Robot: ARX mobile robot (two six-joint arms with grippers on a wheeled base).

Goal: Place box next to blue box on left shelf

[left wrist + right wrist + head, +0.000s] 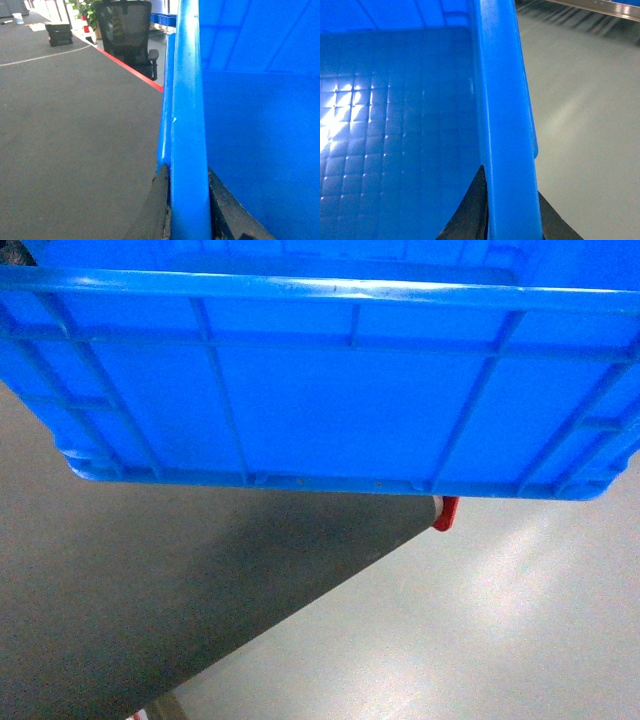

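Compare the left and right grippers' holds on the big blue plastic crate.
The left gripper straddles the bright blue ribbed plastic crate with the crate's inside on its view's right and dark grey carpet on the left; the right gripper has the inside on the left and pale glossy floor on the right. Both dark finger pairs clamp the thick rim from either side.

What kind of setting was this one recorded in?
Probably an office-like workspace or lab: a black mesh office chair and potted plant beyond red floor tape, dark carpet, and smooth grey flooring under the blue crate.
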